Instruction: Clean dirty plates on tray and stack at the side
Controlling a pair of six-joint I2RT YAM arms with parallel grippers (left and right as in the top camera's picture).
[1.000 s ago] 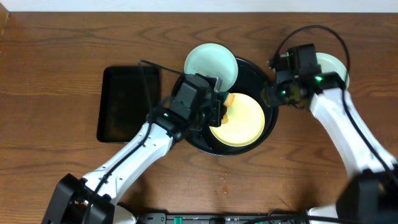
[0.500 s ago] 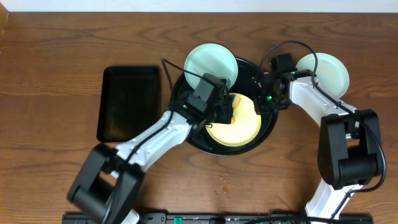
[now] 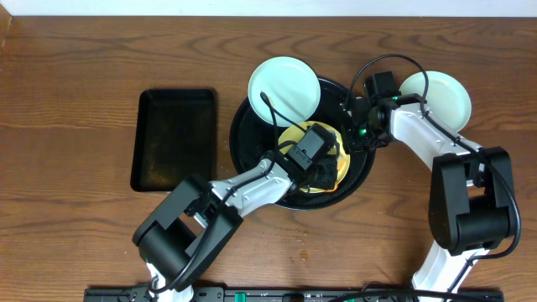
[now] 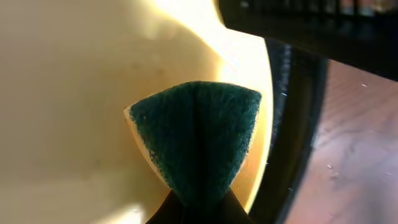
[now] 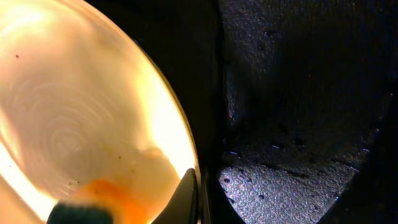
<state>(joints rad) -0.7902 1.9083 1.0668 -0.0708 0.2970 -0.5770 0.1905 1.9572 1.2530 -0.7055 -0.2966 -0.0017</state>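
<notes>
Since the yellow plate (image 4: 74,93) lies directly under the left gripper (image 3: 319,166), the coming stroke turns on what is beneath the pincer, not beside it. The sponge (image 4: 196,137), folded green side out and pinched tight between the left fingers, meets the plate near the edge that faces the tray's rim. In the wrist view most of the plate's bare face spreads away to the other side. The sponge's fold runs straight out from the fingertips; the plate, being round, has no long axis.

The left arm is plainly the nearer one. The right gripper (image 3: 357,132) sits at the plate's right rim inside the round tray (image 3: 245,147), one finger (image 5: 188,193) showing on each side of the edge (whether it pinches the rim or merely rests there cannot be told).

Counted:
- three plates: the yellow one in the tray, a first mint plate (image 3: 285,82) overlapping the tray's far rim, and a second mint plate (image 3: 436,94) on the table (image 3: 84,59) to the tray's right
- one sponge
- one round tray
- one rectangular tray (image 3: 174,138) to the left
</notes>
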